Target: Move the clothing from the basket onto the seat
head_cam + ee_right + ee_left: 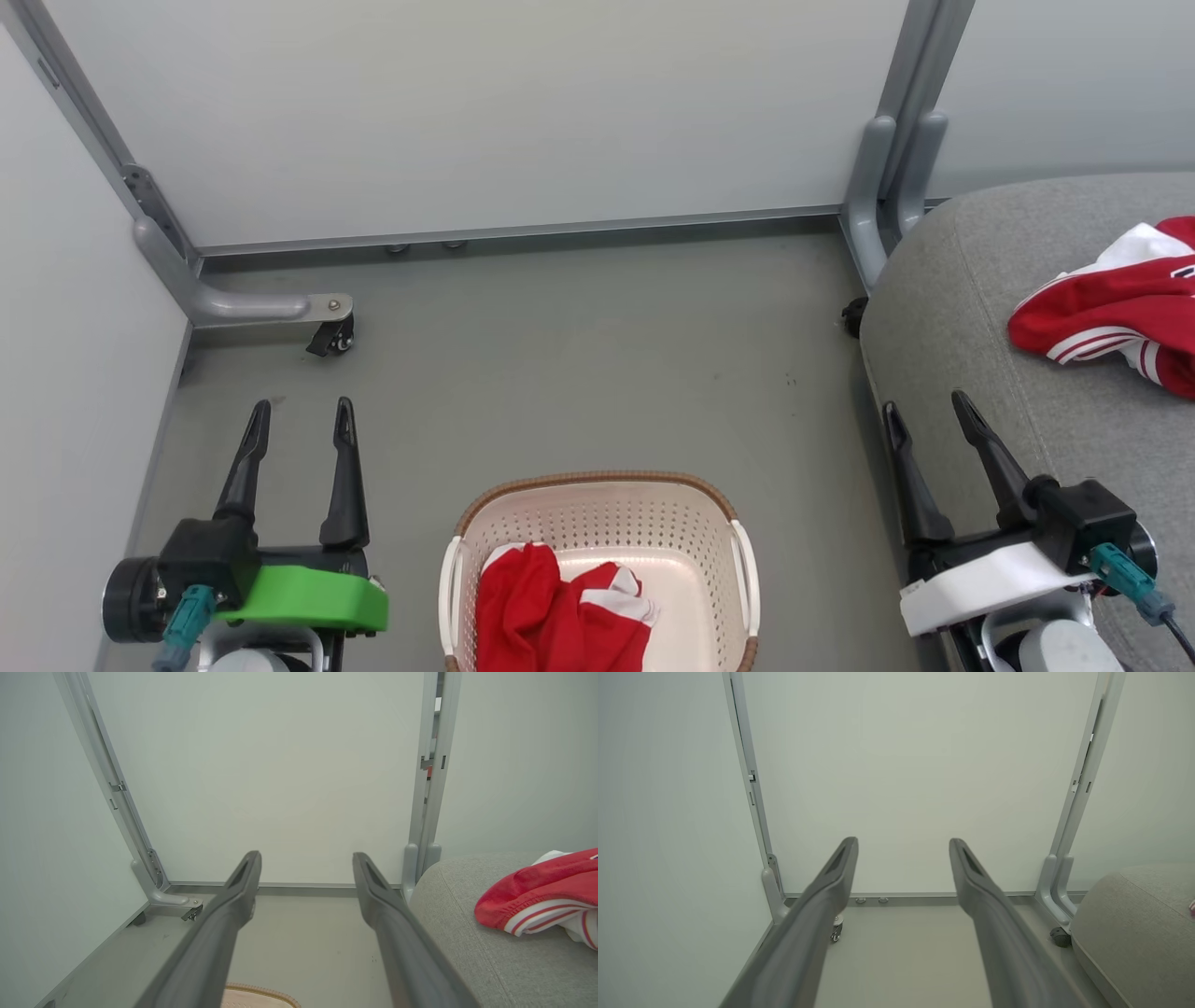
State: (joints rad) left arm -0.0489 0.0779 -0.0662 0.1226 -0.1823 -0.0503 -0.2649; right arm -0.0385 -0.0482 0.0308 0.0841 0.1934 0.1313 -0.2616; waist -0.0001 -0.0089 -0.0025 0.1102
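One red garment (560, 611) lies crumpled in basket (597, 481), which stands on grey floor (579, 355). Second garment (1116, 313) lies on seat (952, 308), right of basket. White partition panels (467, 112) enclose the bay; caster foot (331, 338) at far-left corner. Left gripper (303, 406) and right gripper (924, 401): fingers spread, empty, flanking basket.

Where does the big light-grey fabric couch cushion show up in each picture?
Head view: light-grey fabric couch cushion, right edge.
Left wrist view: cushion, lower right corner.
Right wrist view: cushion, lower right.
Shared landmark: grey metal partition post standing just left of it.
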